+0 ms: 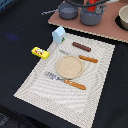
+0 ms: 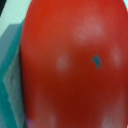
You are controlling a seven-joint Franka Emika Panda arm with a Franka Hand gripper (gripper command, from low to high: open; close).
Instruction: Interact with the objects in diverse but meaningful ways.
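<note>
The red tomato (image 2: 75, 65) fills almost the whole wrist view, very close to the camera, with a teal-grey surface (image 2: 10, 75) beside it. In the exterior view the tomato (image 1: 92, 2) shows at the top edge, just above a grey pot (image 1: 91, 16). Only dark parts of my gripper (image 1: 93, 1) show around it there, a finger among them. On the mat lie the brown sausage stick (image 1: 80, 47) and the pale blue-white milk carton (image 1: 59, 34); the yellow butter box (image 1: 40, 52) lies off the mat, to its left.
A second grey pot (image 1: 67, 10) stands to the exterior view's left of the first, both on a brown board (image 1: 107, 27). A pale bowl (image 1: 123, 17) sits at the right edge. The striped mat (image 1: 50, 92) holds a tan plate (image 1: 69, 66), a knife (image 1: 82, 58) and a fork (image 1: 65, 80).
</note>
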